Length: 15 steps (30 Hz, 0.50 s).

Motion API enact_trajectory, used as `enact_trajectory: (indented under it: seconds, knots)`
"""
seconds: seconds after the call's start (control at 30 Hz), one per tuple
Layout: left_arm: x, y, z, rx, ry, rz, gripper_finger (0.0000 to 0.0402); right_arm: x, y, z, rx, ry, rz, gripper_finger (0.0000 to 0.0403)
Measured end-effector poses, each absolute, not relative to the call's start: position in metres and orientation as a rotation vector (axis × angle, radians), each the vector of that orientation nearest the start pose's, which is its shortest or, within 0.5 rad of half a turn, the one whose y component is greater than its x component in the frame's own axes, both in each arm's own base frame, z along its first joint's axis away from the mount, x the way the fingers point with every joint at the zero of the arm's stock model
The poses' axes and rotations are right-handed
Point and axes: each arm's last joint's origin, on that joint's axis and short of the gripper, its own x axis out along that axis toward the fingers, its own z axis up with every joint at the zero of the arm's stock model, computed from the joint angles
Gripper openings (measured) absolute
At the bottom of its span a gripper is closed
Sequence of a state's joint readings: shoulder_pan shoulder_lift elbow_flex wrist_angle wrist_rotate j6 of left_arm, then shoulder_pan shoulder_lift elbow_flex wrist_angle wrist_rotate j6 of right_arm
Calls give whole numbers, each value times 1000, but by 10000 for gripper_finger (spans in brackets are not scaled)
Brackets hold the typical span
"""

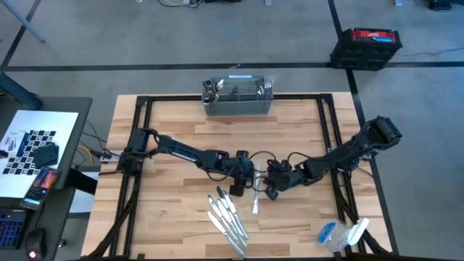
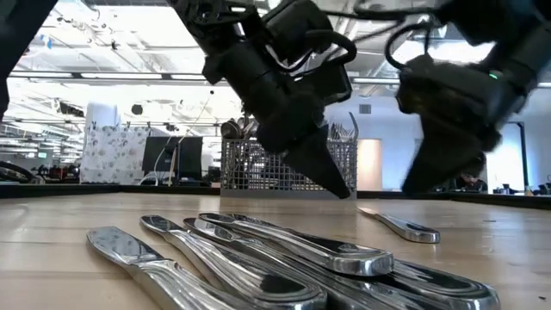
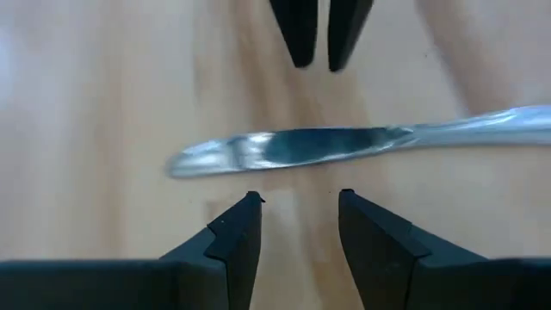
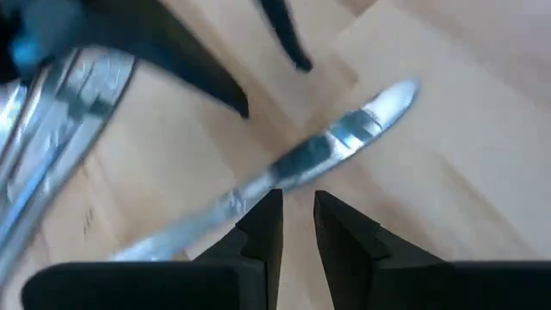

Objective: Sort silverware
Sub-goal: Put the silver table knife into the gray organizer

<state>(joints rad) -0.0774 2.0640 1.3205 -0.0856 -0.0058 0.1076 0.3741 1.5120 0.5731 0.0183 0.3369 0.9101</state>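
Note:
A single table knife (image 1: 255, 201) lies flat on the wooden table between my two grippers; it also shows in the left wrist view (image 3: 344, 146) and the right wrist view (image 4: 327, 151). My left gripper (image 3: 297, 196) hovers open just left of it, fingers slanting down. My right gripper (image 4: 297, 200) hovers just right of it, open by a narrow gap with nothing between its fingers. Several more knives (image 1: 226, 217) lie side by side on the table nearer the front edge. More silverware stands in the wire basket (image 1: 237, 98) at the far edge.
A clear plastic tub (image 1: 341, 233) lies at the table's near right corner. Black frame rails (image 1: 330, 130) run along the table's sides. In the low view the row of knives (image 2: 258, 258) lies in front of both grippers.

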Motion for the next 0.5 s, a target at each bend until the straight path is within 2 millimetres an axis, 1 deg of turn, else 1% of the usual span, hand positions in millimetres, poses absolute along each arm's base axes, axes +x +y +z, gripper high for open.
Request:
enact_trajectory:
  seconds: [0.1, 0.13, 0.17, 0.2, 0.27, 0.3, 0.43, 0.5]
  knots:
    - [432, -31, 132, 74, 842, -122, 137, 232, 83, 119, 535, 817, -365, 58]
    - [431, -31, 126, 72, 867, -124, 137, 229, 82, 117, 562, 821, -386, 58]
    - [432, -31, 124, 71, 862, -122, 137, 228, 79, 115, 615, 815, -420, 58]
    - [434, -31, 122, 68, 849, -128, 137, 229, 76, 115, 693, 798, -460, 58]
    - [436, -33, 115, 62, 849, -136, 137, 230, 70, 114, 863, 754, -529, 62]
    - [437, -34, 111, 60, 846, -138, 137, 232, 68, 114, 913, 740, -538, 65]
    - [439, -36, 111, 40, 818, -130, 137, 243, 64, 116, 1051, 674, -502, 94]
    - [440, -35, 111, 45, 802, -129, 137, 249, 61, 110, 1104, 689, -514, 113]
